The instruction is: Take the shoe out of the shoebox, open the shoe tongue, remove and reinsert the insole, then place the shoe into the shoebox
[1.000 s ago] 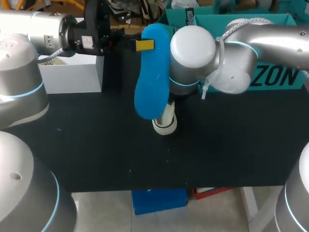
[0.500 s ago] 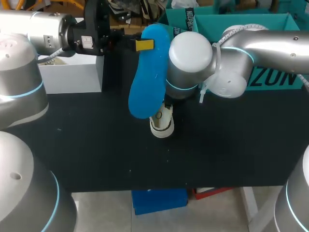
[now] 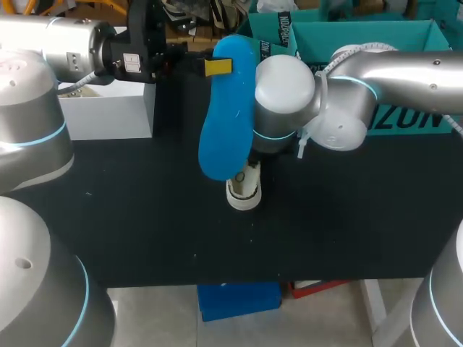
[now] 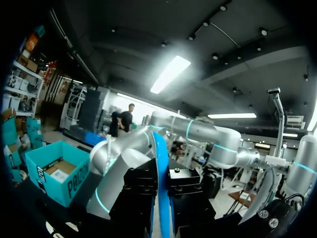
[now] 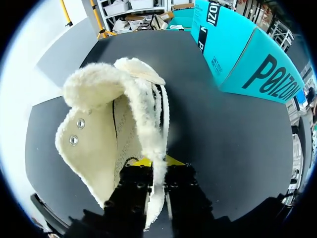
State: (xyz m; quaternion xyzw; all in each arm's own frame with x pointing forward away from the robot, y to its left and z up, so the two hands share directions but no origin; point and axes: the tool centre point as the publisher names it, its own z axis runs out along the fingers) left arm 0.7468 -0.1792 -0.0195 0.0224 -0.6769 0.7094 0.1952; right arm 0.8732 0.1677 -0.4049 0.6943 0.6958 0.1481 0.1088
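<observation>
A blue insole (image 3: 228, 116) hangs upright above the table, and my left gripper (image 3: 215, 67) is shut on its top end. In the left wrist view the insole (image 4: 161, 163) runs edge-on between the black fingers of that gripper (image 4: 161, 191). A cream shoe (image 3: 244, 191) with fleecy lining stands on the black table under my right arm's wrist, which hides the right gripper from the head camera. In the right wrist view the shoe (image 5: 106, 134) gapes open, and my right gripper (image 5: 157, 181) is closed around its fleecy edge. The teal shoebox (image 3: 340, 32) stands at the back right.
A white box (image 3: 108, 108) sits at the back left of the black table (image 3: 145, 217). The teal box's side wall (image 5: 250, 57) rises just beside the shoe. A blue object (image 3: 239, 300) lies below the table's front edge.
My right arm's wrist moved slightly down with the shoe. The insole's lower end swung left, then partly back. The left arm has kept still.
</observation>
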